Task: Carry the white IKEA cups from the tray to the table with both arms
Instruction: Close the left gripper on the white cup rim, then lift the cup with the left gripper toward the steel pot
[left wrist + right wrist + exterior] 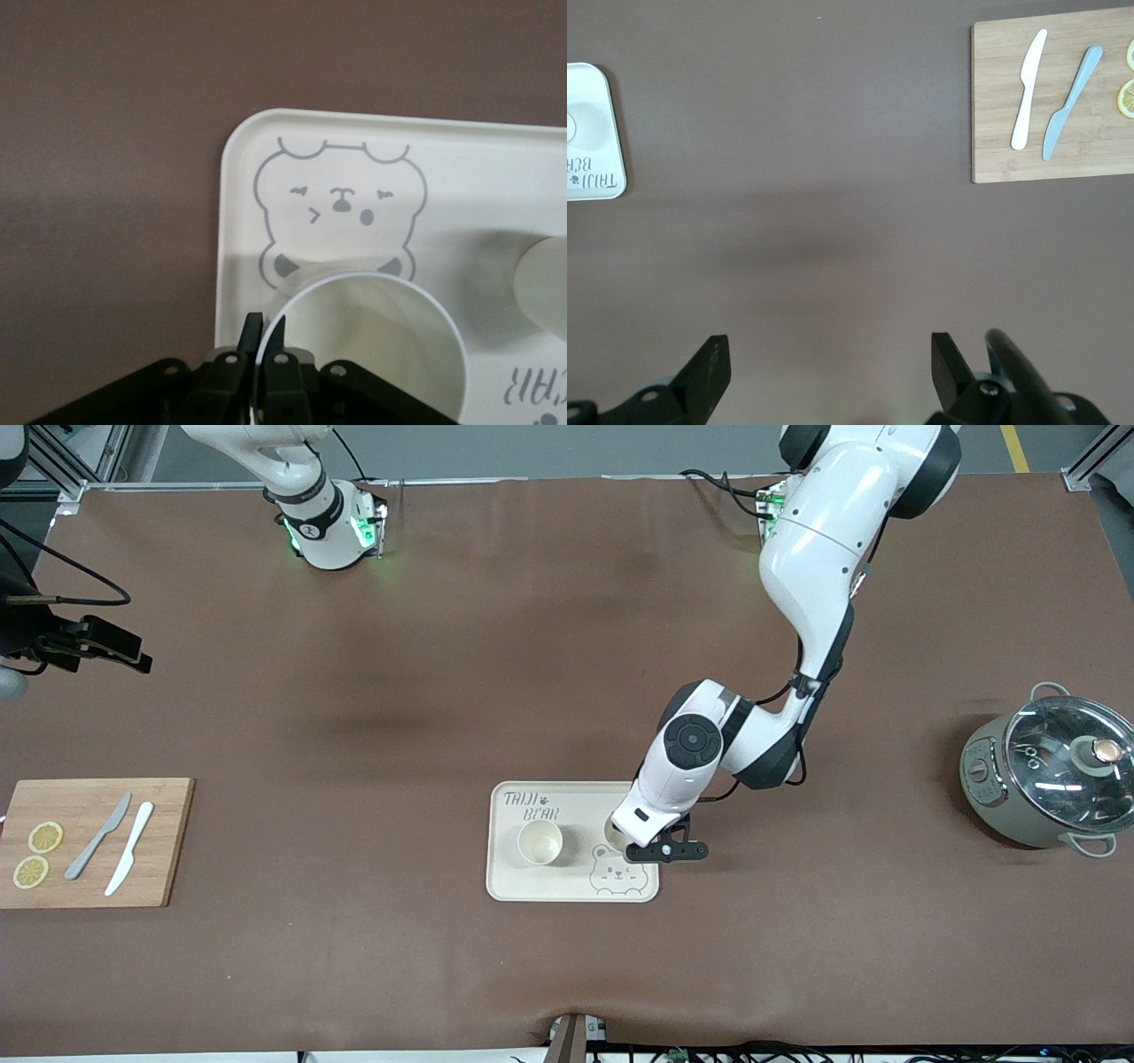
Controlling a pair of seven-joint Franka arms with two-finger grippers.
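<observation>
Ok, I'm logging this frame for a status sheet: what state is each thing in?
left gripper: shut on the rim of one white cup, on the tray
other white cup: upright, free, on the tray
right gripper: open, empty, waiting over bare table
pot: glass lid on
two knives: lying flat on the cutting board

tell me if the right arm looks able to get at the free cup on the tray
Probably yes: the free cup stands open on the tray, bare table toward the right gripper, which is open. The left gripper pinches only the other cup.
</observation>
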